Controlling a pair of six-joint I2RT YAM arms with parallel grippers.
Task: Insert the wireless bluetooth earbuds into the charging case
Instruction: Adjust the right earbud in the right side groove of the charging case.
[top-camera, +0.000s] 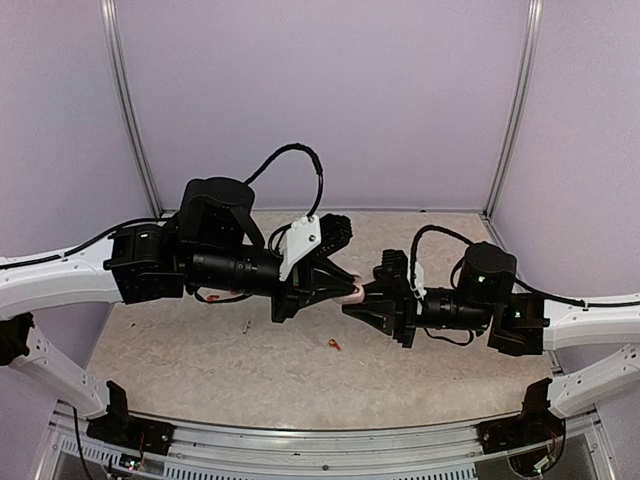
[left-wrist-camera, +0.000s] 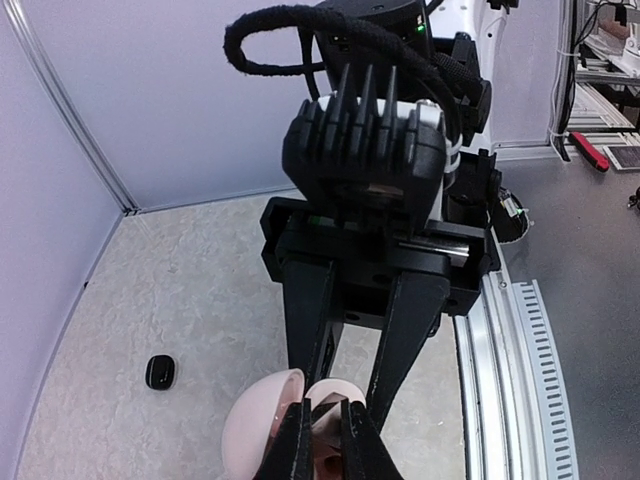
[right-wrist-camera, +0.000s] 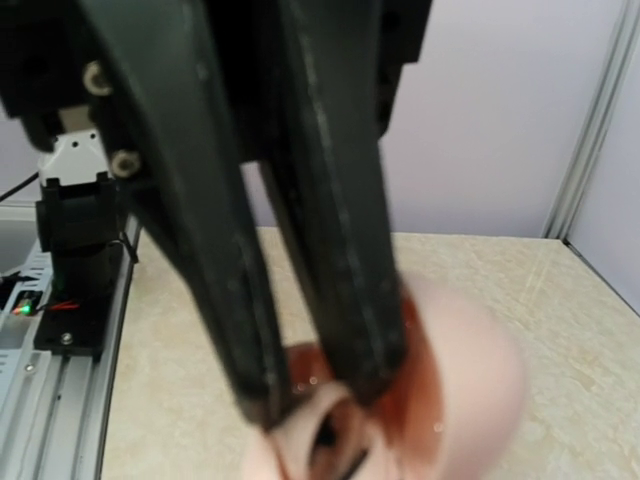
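My left gripper (top-camera: 343, 289) is nearly shut at the inside of an open pink charging case (top-camera: 352, 292), held above the table's middle. In the left wrist view its fingertips (left-wrist-camera: 295, 440) reach into the case, and the lid (left-wrist-camera: 250, 425) hangs open to the left. My right gripper (top-camera: 364, 297) meets the case from the right. Its fingers (left-wrist-camera: 400, 330) stand apart on either side of the base. In the right wrist view something red-orange (right-wrist-camera: 412, 385) shows inside the blurred case (right-wrist-camera: 475, 370). A red-orange earbud (top-camera: 334, 345) and a pale grey one (top-camera: 247, 325) lie on the table.
A small black piece (left-wrist-camera: 160, 371) lies on the table at the far left of the left wrist view. Lilac walls close in the back and sides. A metal rail (top-camera: 330, 440) runs along the near edge.
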